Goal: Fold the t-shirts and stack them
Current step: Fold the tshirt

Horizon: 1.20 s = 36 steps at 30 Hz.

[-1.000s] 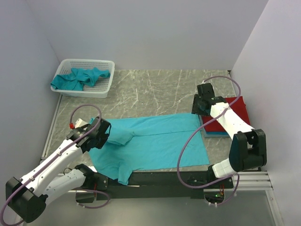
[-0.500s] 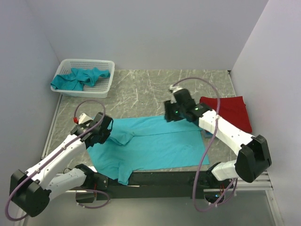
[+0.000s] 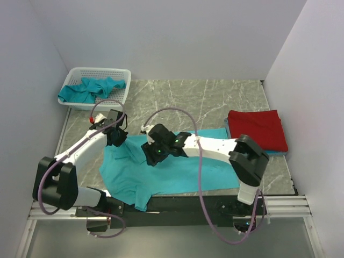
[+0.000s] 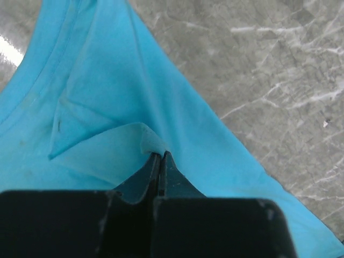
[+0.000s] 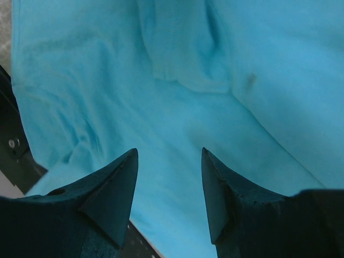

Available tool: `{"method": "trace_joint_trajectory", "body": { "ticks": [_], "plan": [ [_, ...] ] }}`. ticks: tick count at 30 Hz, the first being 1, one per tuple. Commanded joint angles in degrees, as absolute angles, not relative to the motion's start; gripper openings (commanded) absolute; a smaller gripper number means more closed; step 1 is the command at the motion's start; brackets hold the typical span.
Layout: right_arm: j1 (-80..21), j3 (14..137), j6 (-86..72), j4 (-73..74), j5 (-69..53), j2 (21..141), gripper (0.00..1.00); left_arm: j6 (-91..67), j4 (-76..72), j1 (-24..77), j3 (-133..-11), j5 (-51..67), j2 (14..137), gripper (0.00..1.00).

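The teal t-shirt (image 4: pixel 107 70) looks limp and light, best pinched at a fold. The left claw (image 4: pixel 160 157) nips one at its tips; the right claw (image 5: pixel 167 155) gapes just above the cloth.

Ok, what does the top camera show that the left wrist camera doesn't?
Only the top view shows the white basket holding crumpled teal shirts, the folded red shirt, and the right claw. Only the left wrist view shows, close up, the left claw shut on a fold. Both show the spread teal t-shirt on the marble table.
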State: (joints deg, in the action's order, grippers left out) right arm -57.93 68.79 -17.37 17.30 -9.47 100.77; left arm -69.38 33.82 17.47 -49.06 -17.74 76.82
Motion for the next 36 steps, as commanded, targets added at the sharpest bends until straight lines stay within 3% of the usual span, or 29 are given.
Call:
{"method": "trace_joint_trajectory", "body": {
  "ticks": [1,19,23,26,30,34,36],
  "plan": [
    [-59.6,73.6,-18.9,12.8,-7.3,104.2,0.57,-65.7,30.0,15.6,-51.9,-15.2,79.1,0.01],
    [-63.8,85.6,-19.7,14.2,2.4,120.4,0.53,-63.2,27.5,12.5,-49.3,-10.5,82.4,0.01],
    [-64.1,86.8,-21.5,15.7,5.9,121.7,0.44,-63.5,27.7,12.4,-48.5,-10.9,81.2,0.01],
    [-64.2,86.7,-23.4,15.9,7.4,121.8,0.29,-63.7,28.4,12.4,-48.1,-11.7,80.2,0.01],
    [-64.6,86.8,-24.1,16.7,7.9,121.6,0.26,-64.0,28.9,12.3,-47.2,-12.7,78.8,0.01],
    [-65.0,86.7,-23.5,17.2,8.6,120.2,0.04,-63.9,28.9,12.3,-46.7,-12.5,78.2,0.01],
    [-65.1,86.7,-22.8,17.7,7.9,118.8,0.00,-63.6,29.2,12.3,-46.7,-12.1,78.0,0.01]
  ]
}}
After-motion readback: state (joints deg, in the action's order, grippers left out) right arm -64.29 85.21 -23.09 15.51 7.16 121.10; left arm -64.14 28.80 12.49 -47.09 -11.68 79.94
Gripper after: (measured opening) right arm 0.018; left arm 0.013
